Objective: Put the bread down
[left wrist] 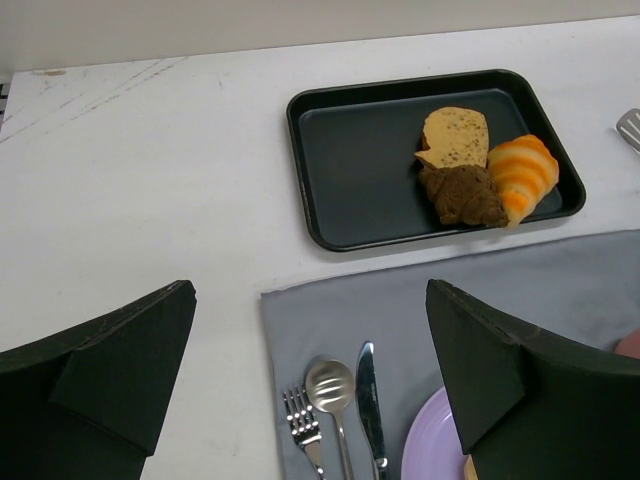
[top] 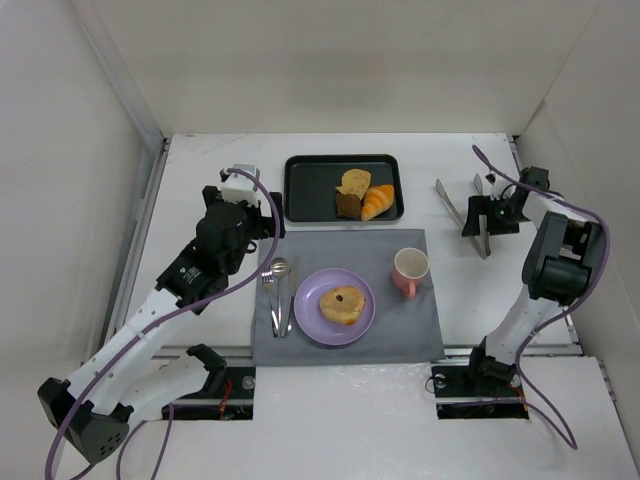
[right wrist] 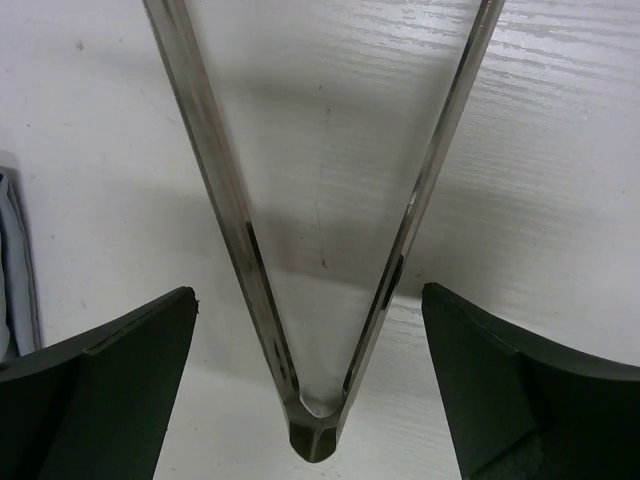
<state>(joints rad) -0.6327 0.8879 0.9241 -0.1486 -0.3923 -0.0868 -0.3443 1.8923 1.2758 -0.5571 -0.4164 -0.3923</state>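
Purple plate (top: 312, 331) under round tan bread (top: 343, 304)

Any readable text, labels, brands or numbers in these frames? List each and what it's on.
No readable text in any view.
black tray, purple plate, bread, pink cup, tongs: plain, no print visible.
red spot by the left arm's base: too small to tell whether it carries lettering.

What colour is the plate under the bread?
Lilac plate, best seen in the top external view.
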